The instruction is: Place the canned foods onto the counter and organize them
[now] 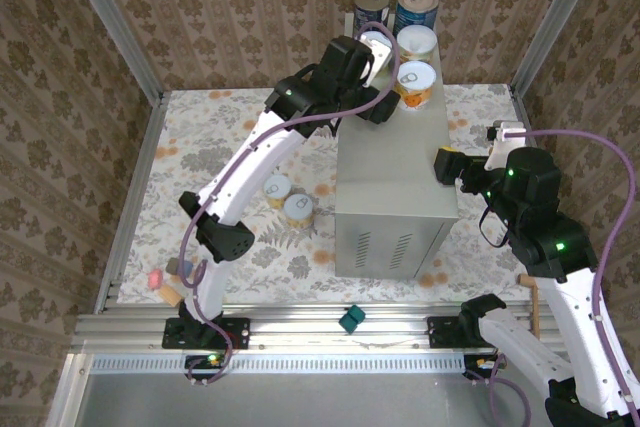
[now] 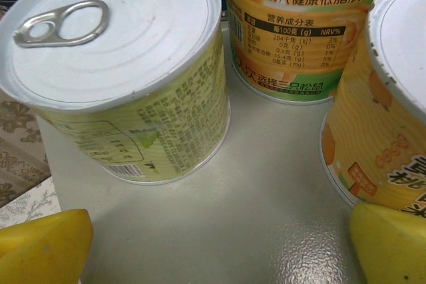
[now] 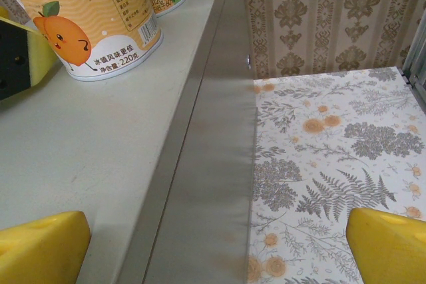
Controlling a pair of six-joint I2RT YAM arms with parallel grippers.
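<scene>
From above, you had the counter (image 1: 395,182) standing in the middle of the floral floor (image 1: 220,137). Two blue-labelled tins (image 1: 416,7) stood at its far end, with two white-lidded tins (image 1: 416,75) just in front of them. Two more short tins (image 1: 298,209) sat on the floor just left of the counter, close together. Your left gripper (image 1: 385,97) reached over the counter's far end beside the white-lidded tins. Your right gripper (image 1: 462,159) hung at the counter's right edge. A green block (image 1: 351,319) lay by the near rail.

At the left wrist, your yellow pads (image 2: 40,244) stood wide apart, with only bare counter top between them. A yellow-green can (image 2: 126,78) with a pull-tab lid stood upright ahead on the left. An orange-labelled can (image 2: 383,104) stood on the right, just beside that pad; you could not tell whether they touched. A taller can (image 2: 293,31) stood behind, between the two.

At the right wrist, the jaws were spread wide and held nothing. They straddled the counter's long edge, one pad over the top and the other over the floor. A fruit-printed can (image 3: 100,18) stood upright farther along the top.
</scene>
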